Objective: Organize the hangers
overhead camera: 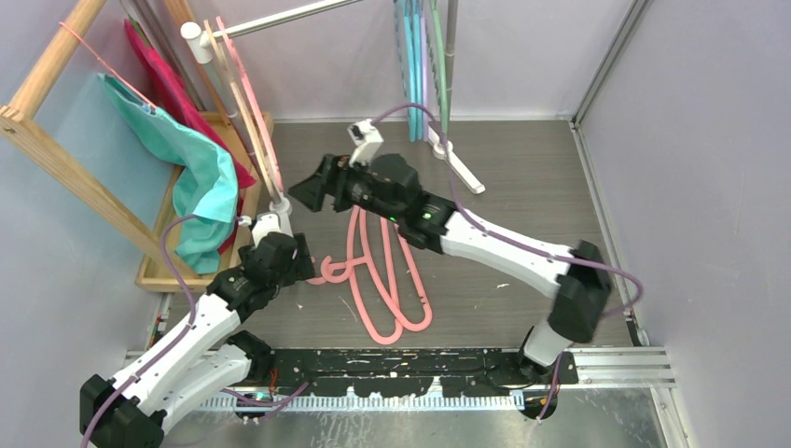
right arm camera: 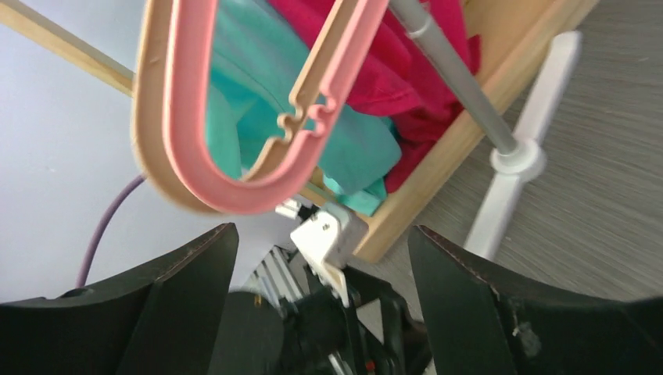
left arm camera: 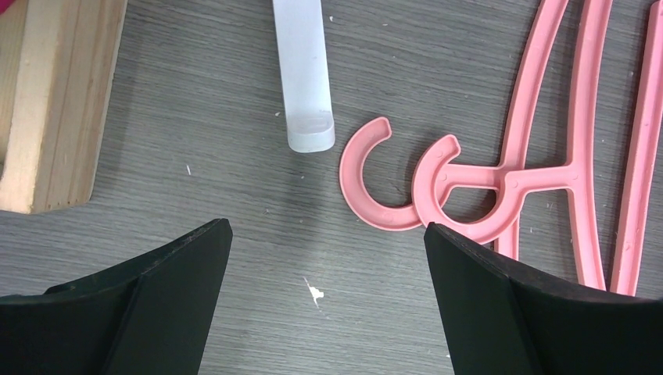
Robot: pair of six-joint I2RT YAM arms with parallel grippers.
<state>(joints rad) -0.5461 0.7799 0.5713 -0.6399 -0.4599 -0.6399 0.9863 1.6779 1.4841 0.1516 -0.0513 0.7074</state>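
Note:
Two pink hangers (overhead camera: 355,245) lie flat on the grey table, their hooks (left arm camera: 375,187) overlapping to the left. My left gripper (left arm camera: 327,229) hovers open just short of those hooks, over bare table, and its right finger (left arm camera: 485,289) covers part of the nearer hook. A pink hanger (right arm camera: 234,191) and a beige hanger (right arm camera: 152,141) hang from the white rail (overhead camera: 280,17). My right gripper (right arm camera: 322,230) stands open just below their lower corners with nothing between its fingers. Blue, lavender and green hangers (overhead camera: 422,65) hang at the back.
A wooden frame rack (overhead camera: 56,159) at the left carries a teal cloth (overhead camera: 201,177) and a red cloth (overhead camera: 173,89). The rail stand's grey pole (right arm camera: 453,70) and white foot (left arm camera: 305,70) are close to both grippers. Walls enclose the table.

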